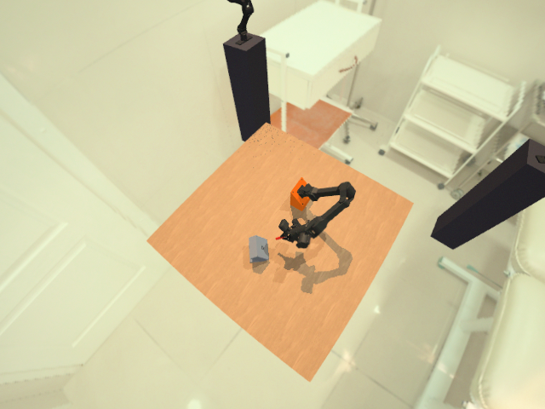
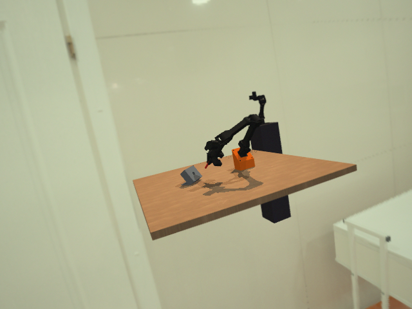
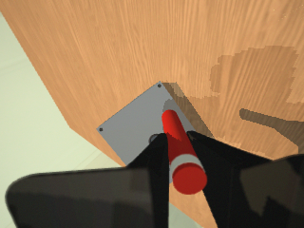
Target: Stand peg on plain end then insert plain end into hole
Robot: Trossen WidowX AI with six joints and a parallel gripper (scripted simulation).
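Note:
The red peg [image 1: 278, 238] [image 2: 206, 165] [image 3: 176, 130] is held in the air, tilted, its plain end pointing out and down toward the panel. Its white band is at the end nearer the wrist camera. My gripper [image 1: 283, 236] [image 2: 208, 162] [image 3: 176, 139] is shut on the peg. The grey sloped panel [image 1: 258, 249] [image 2: 190, 174] [image 3: 130, 119] stands on the table a short way beyond the peg tip, not touching it in the top and exterior views. Its hole [image 1: 263, 247] [image 2: 194, 173] [image 3: 153, 138] is partly hidden by a finger in the wrist view.
The orange base block [image 1: 299, 202] [image 2: 244, 163] carries the arm on the wooden table [image 1: 211, 238] [image 2: 166, 206]. Dark pillars [image 1: 249, 88] [image 2: 276, 207] stand beyond the table edge. The arm casts shadows across the table beside the panel.

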